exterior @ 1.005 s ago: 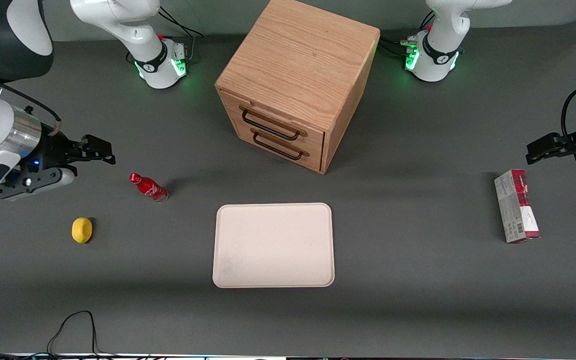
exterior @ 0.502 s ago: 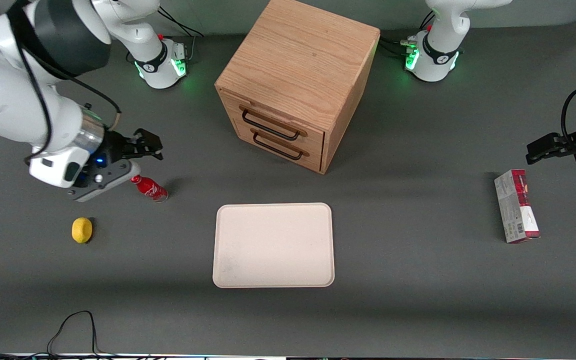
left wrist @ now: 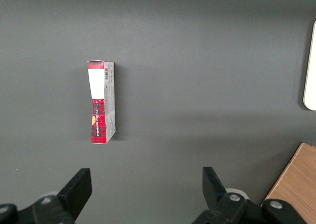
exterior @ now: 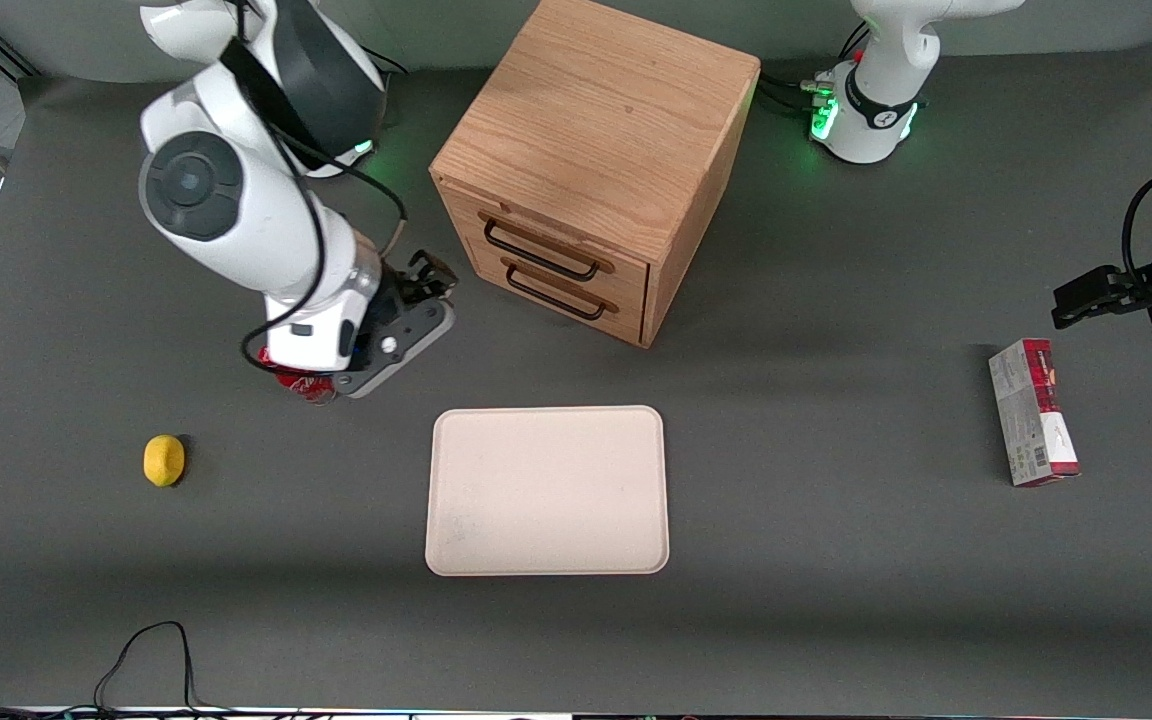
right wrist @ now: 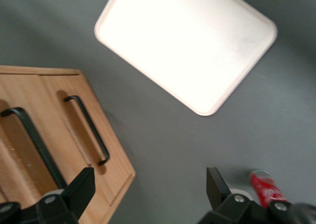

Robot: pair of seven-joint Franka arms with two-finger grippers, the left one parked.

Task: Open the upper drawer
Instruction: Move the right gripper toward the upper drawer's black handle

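Observation:
The wooden cabinet (exterior: 601,130) stands at the table's back middle with both drawers shut. The upper drawer (exterior: 542,243) has a black wire handle (exterior: 539,256); the matching lower drawer (exterior: 576,290) sits under it. My right gripper (exterior: 433,272) is open and empty, high over the table, in front of the drawer fronts near their corner toward the working arm's end, not touching them. In the right wrist view the gripper (right wrist: 149,185) is open, with the upper drawer's handle (right wrist: 30,141) and the lower drawer's handle (right wrist: 88,130) close by.
A cream tray (exterior: 546,490) lies nearer the front camera than the cabinet. A red bottle (exterior: 308,386) lies partly hidden under my wrist. A lemon (exterior: 164,460) lies toward the working arm's end. A red and white carton (exterior: 1032,425) lies toward the parked arm's end.
My right gripper has swept from the working arm's end of the table, over the red bottle, up to the cabinet's drawer fronts. The drawers have not moved.

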